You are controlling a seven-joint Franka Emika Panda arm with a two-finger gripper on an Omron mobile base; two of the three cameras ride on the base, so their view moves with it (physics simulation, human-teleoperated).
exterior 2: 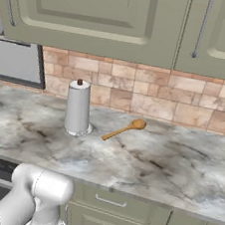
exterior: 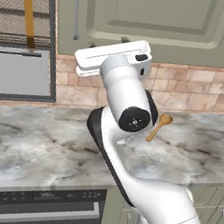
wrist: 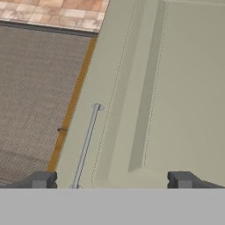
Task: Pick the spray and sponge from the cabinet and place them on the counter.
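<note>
On your far left in the left base view you have the wire-mesh unit (exterior: 24,31) with its orange strap (exterior: 28,9). Just right of it hangs the cabinet (exterior: 162,20), door shut, its thin bar handle (exterior: 76,9) running down the left edge of the door. Your arm's hand is raised in front of that door, below the handle end.

In the hand view, you see the mesh at left, then the strap, then the handle (wrist: 86,145), then the door panel (wrist: 184,88). Your gripper (wrist: 112,180) has its jaws spread wide, one fingertip (wrist: 41,179) near the foot of the handle and the other well off to the right, with nothing between them.

The door hides the cabinet's inside, so you cannot tell where the spray and sponge sit.

Below runs the counter (exterior 2: 167,167). In the right base view, you find the paper-towel roll (exterior 2: 78,107) standing upright on it, and just to its right a wooden spoon (exterior 2: 125,129) lying flat.
</note>
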